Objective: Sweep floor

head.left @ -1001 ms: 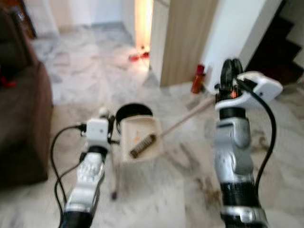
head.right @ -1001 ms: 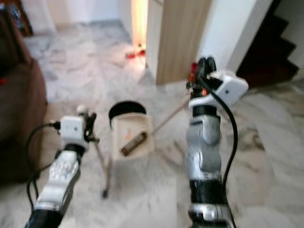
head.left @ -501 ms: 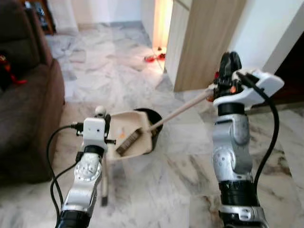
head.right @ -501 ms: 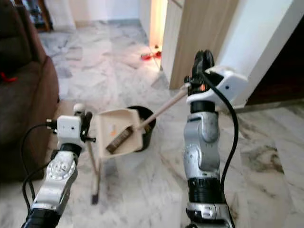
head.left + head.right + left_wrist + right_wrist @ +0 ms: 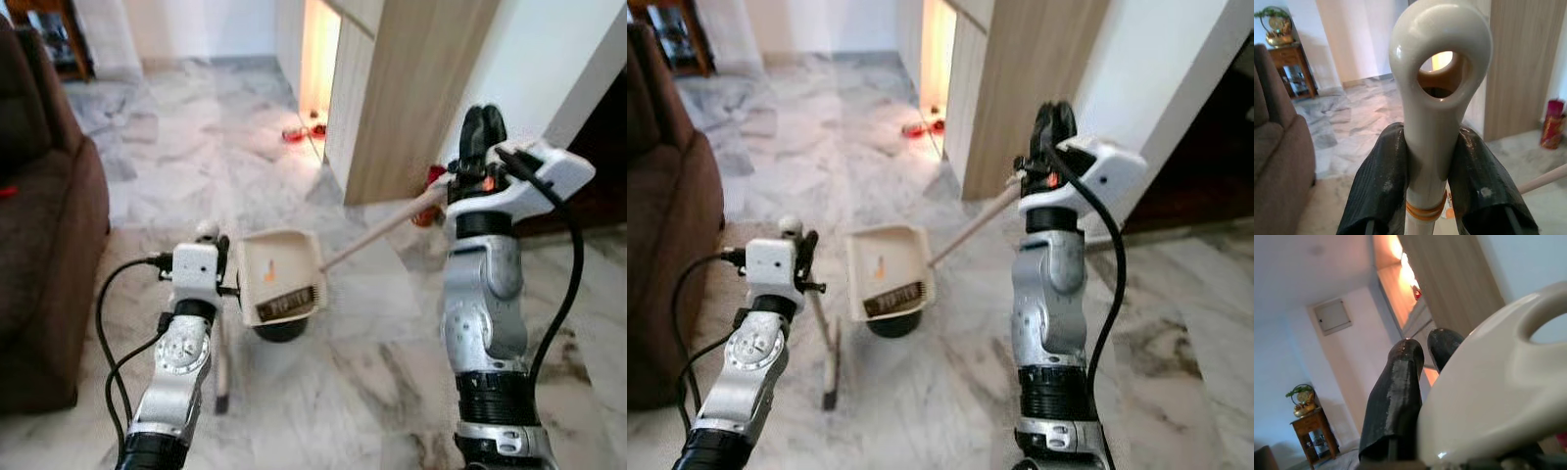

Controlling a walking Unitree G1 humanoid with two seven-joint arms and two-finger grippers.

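**A:** Cream plastic everywhere. Which tool is in which gripper?

**B:** The left gripper (image 5: 209,238) is clenched on the looped top of the broom handle (image 5: 1437,73); the left wrist view has both black fingers (image 5: 1378,181) pressed against its sides. The right gripper (image 5: 482,132) grasps the dustpan handle (image 5: 377,233) at its top end, whose pale looped grip (image 5: 1498,396) lies against its fingers in the right wrist view.

**A:** And the relation that matters for the next stroke?

**B:** Take the dustpan (image 5: 280,277) as the landmark. Its long handle slants from the right gripper, high on the dustpan's right, down and leftward to the pan. The broom handle drops steeply from the left gripper to a point on the marble floor (image 5: 372,362) just left of the pan.

**A:** So the brush is already at the pan?

**B:** Outside it, to its left; I can't tell whether the bristles touch it. A dark round bin (image 5: 278,330) peeps out beneath the dustpan's near edge. My guess is that the left arm, the one steering the brush, must draw it away from the pan to gather more.

**A:** Obstacles?

**B:** A brown sofa (image 5: 44,255) stands well left of the dustpan, a wooden cabinet panel (image 5: 411,88) beyond it to the right.
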